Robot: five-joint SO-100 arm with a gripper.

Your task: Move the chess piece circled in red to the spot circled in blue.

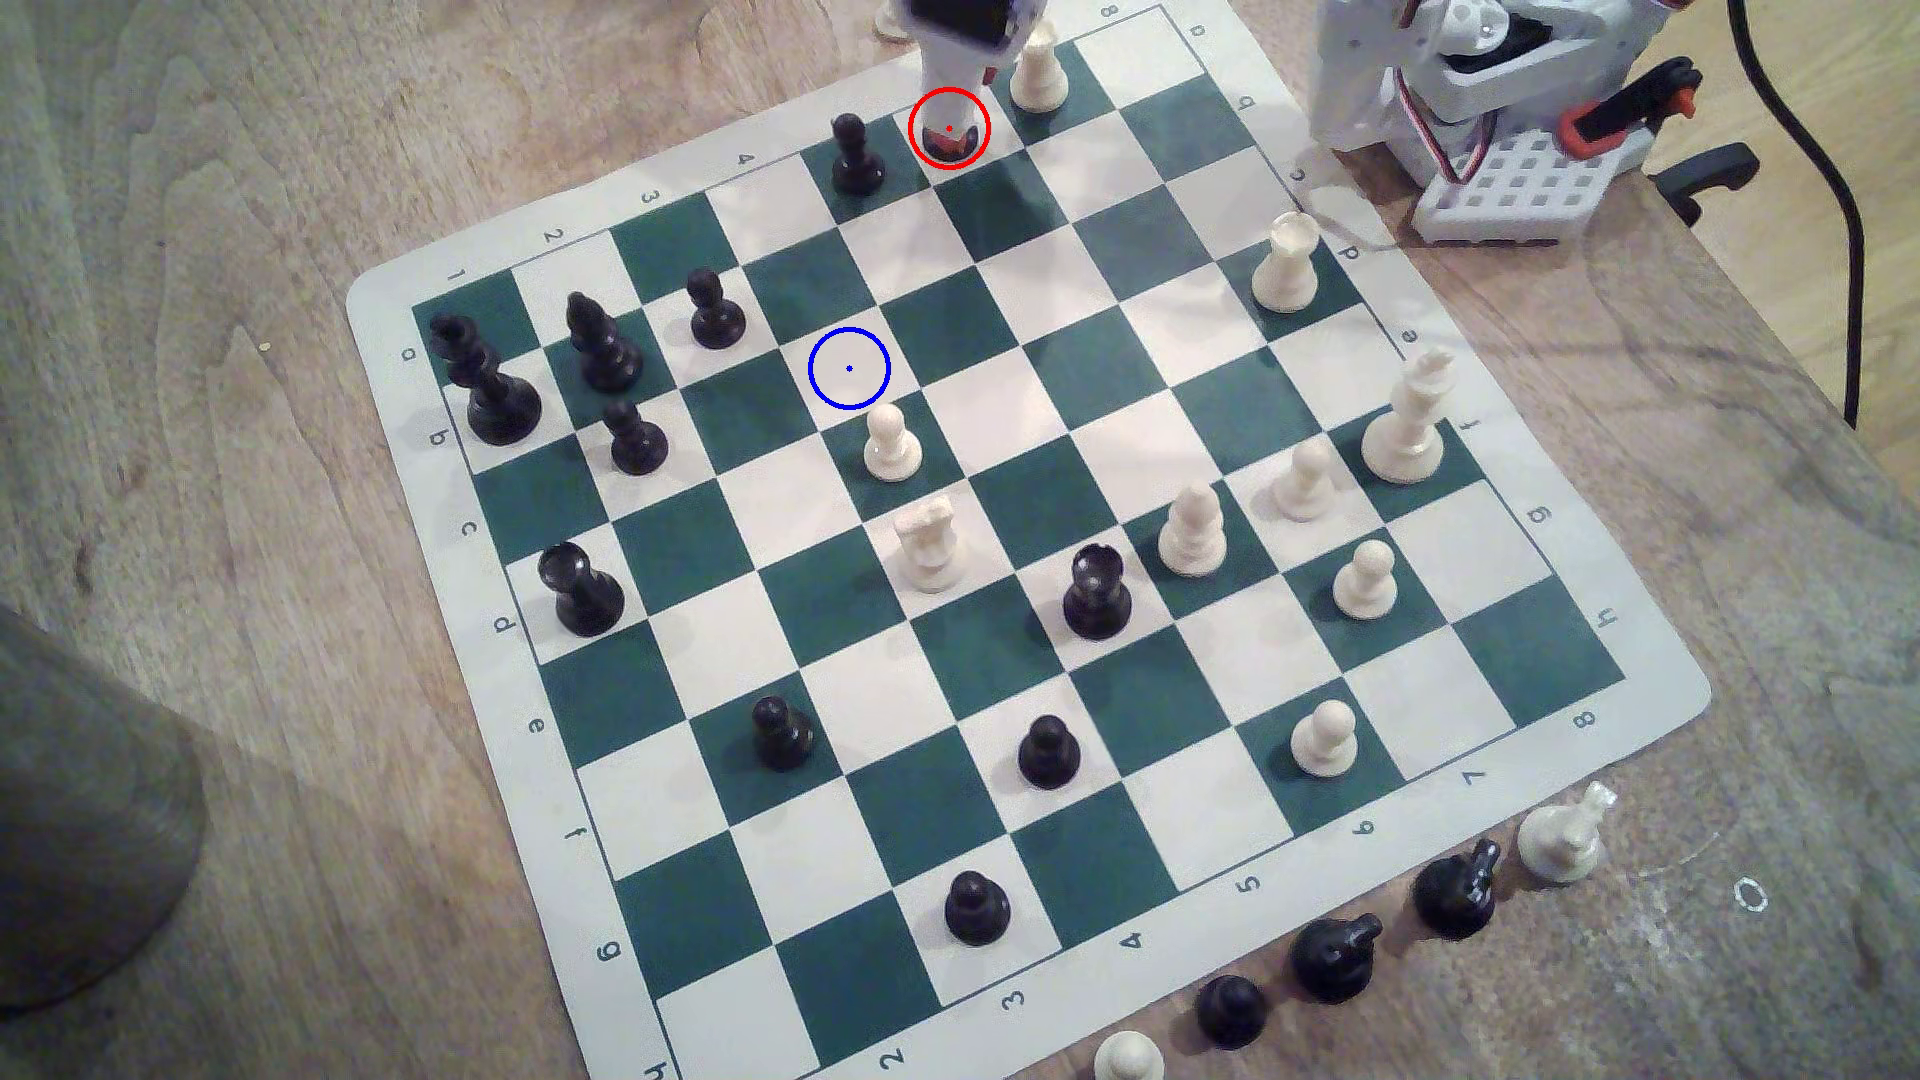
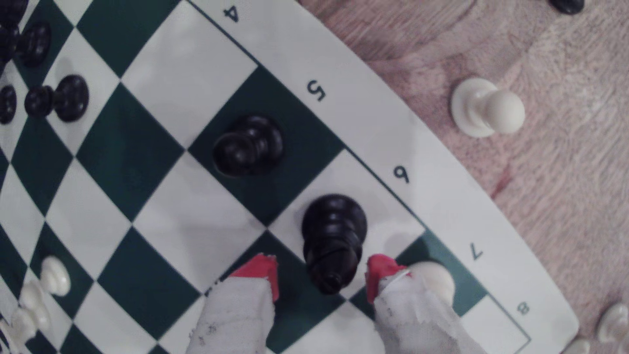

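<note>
On your board (image 1: 1049,343), the bishop (image 2: 332,238) stands on an edge-row square by the numeral 6, the gripper (image 2: 321,277) directly over it, one fingertip (image 2: 260,272) on either side and neither touching. In the exterior view, the gripper (image 1: 951,73) comes down at the far edge, a pawn (image 1: 857,156) on the next square to that view's left and a rook (image 1: 1039,73) just to its right. The ringed spot (image 1: 849,368) lies nearer the camera and slightly left, three rows in, directly behind another pawn (image 1: 890,444). Along the near right edge, off the board, you see captured pieces (image 1: 1340,955) in a line on the table (image 1: 260,623).
</note>
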